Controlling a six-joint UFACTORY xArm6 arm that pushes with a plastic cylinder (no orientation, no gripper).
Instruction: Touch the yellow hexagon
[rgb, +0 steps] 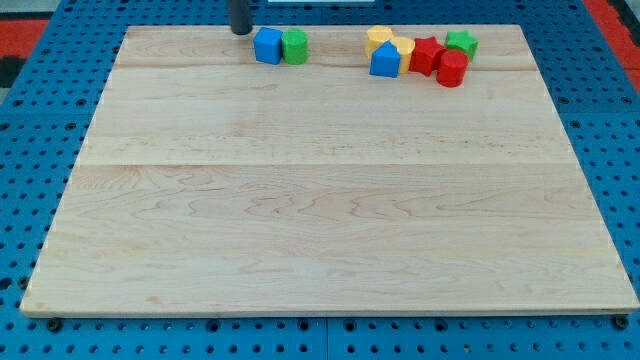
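Note:
My tip (241, 30) rests at the top edge of the wooden board, just left of a blue cube (267, 46) that touches a green block (295, 46). The yellow hexagon (378, 39) lies well to the right, at the left end of a cluster near the view's top. Beside it are a second yellow block (403, 45), a blue house-shaped block (385, 61), a red block (426, 54), a red cylinder (452, 69) and a green star (461, 42). The tip is apart from the hexagon, with the blue cube and green block between them.
The wooden board (320, 200) lies on a blue pegboard table (30, 90). All blocks sit along the board's top edge.

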